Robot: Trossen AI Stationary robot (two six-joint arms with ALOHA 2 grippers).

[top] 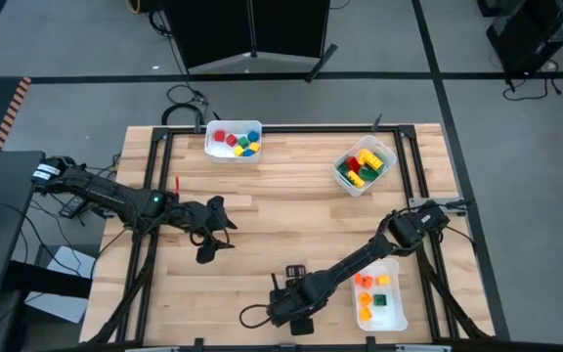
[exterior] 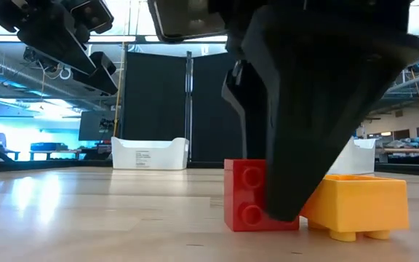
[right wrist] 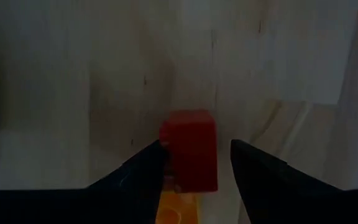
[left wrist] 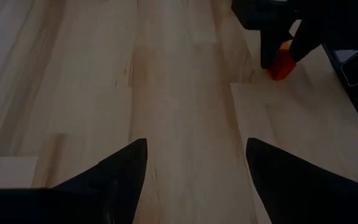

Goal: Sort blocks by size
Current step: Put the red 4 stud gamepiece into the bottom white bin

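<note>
Right gripper [right wrist: 194, 158], jaws spread, straddles the small red plastic brick [right wrist: 191, 146] at the table's six o'clock, an orange plastic brick [exterior: 358, 204] touching it. A clean pick probably needs squeezing the red alone. Left gripper [left wrist: 194, 162] waits spread at nine o'clock.

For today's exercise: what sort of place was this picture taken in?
Probably a robotics lab or workshop: a wooden table in a black frame, cables on a grey taped floor, and black curtain screens behind white bins.
</note>
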